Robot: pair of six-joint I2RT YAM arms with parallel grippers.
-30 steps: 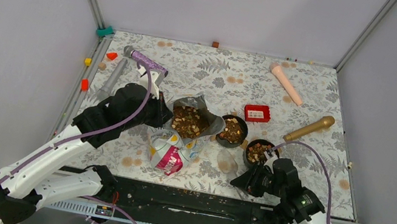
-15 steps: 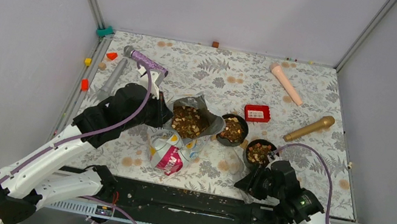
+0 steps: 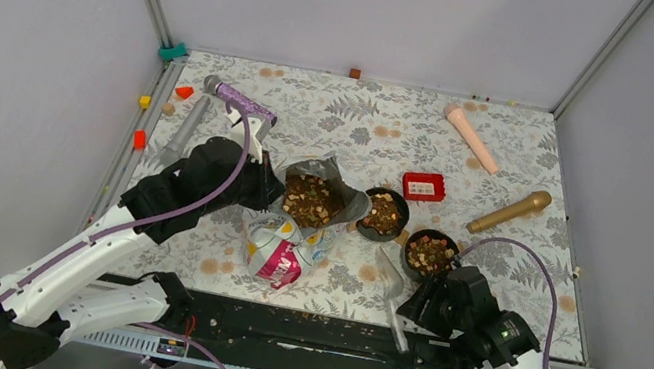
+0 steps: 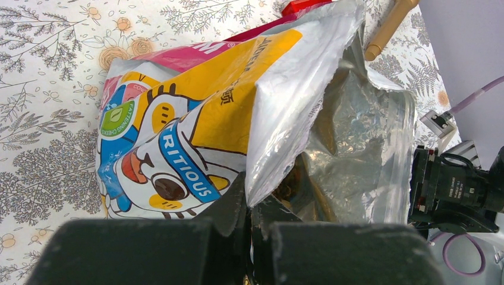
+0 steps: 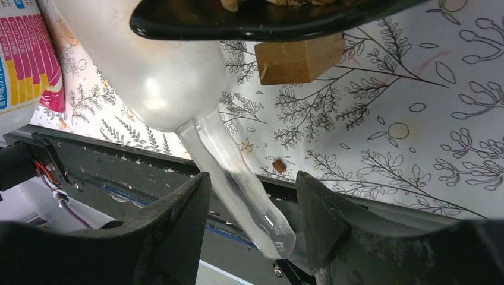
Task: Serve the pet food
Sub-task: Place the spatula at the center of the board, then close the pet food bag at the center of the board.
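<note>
The pet food bag (image 3: 282, 256), yellow, white and pink with a cartoon cat, stands open left of centre, brown kibble (image 3: 306, 199) showing in its mouth. My left gripper (image 3: 270, 187) is shut on the bag's silver rim (image 4: 285, 119), the foil pinched between the fingertips of the left gripper (image 4: 249, 199). Two black bowls (image 3: 384, 213) (image 3: 430, 253) hold kibble. A clear plastic scoop (image 3: 391, 275) lies on the table. Its handle (image 5: 238, 184) passes between the spread fingers of my right gripper (image 5: 252, 196), touching neither.
A red box (image 3: 423, 186), a gold microphone (image 3: 509, 212), a pink microphone (image 3: 470, 137) and a purple-grey microphone (image 3: 222, 97) lie further back. Small coloured blocks (image 3: 140, 139) sit along the left edge. A wooden block (image 5: 300, 59) rests under the near bowl's rim (image 5: 267, 27).
The right gripper has opened and let go of the scoop, which now lies flat with its handle toward the near edge. The right arm drew back slightly. The left arm has not moved.
</note>
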